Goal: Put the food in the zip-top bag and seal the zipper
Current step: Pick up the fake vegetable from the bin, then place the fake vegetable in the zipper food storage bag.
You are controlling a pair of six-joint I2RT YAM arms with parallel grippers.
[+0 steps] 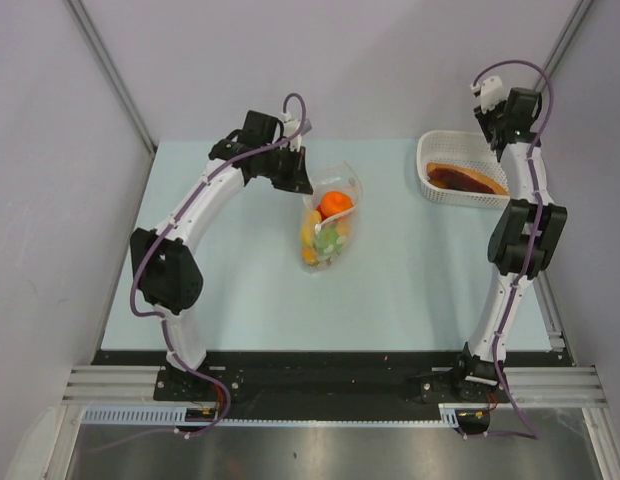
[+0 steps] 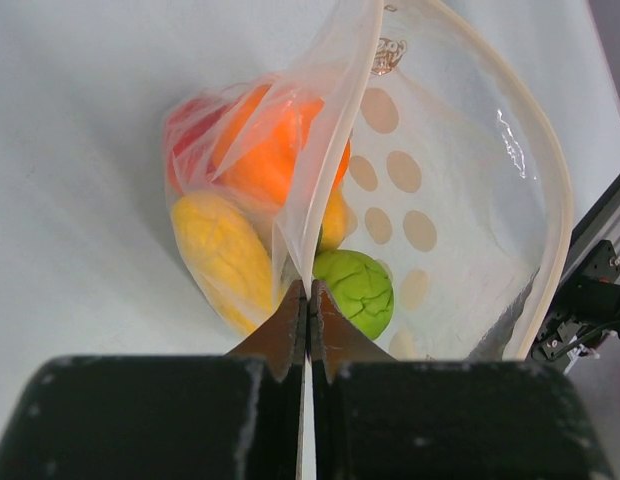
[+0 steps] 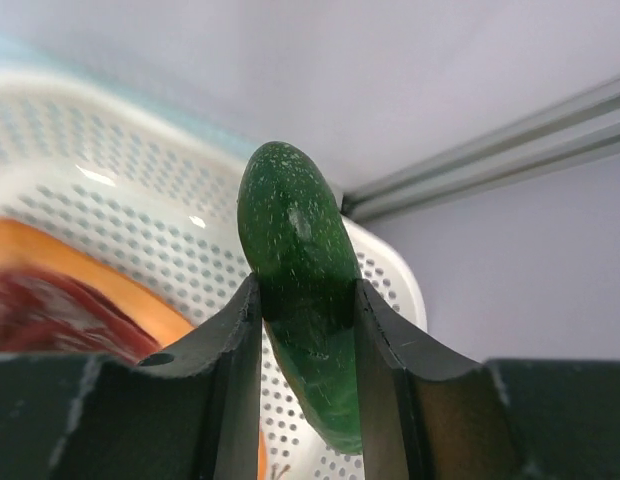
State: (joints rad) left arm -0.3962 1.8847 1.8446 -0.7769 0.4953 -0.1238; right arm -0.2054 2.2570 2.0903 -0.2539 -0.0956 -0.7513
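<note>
The zip-top bag is held up by its open mouth. Inside it are orange, yellow, green and red toy foods. My left gripper is shut on the near edge of the bag's mouth, at the bag's far left in the top view. The zipper curves round the open far edge. My right gripper is shut on a dark green toy cucumber and holds it above the white basket, at the far right.
The white lattice basket stands at the back right and holds a flat red and orange piece. Grey walls and metal frame posts close in the table at the back and sides.
</note>
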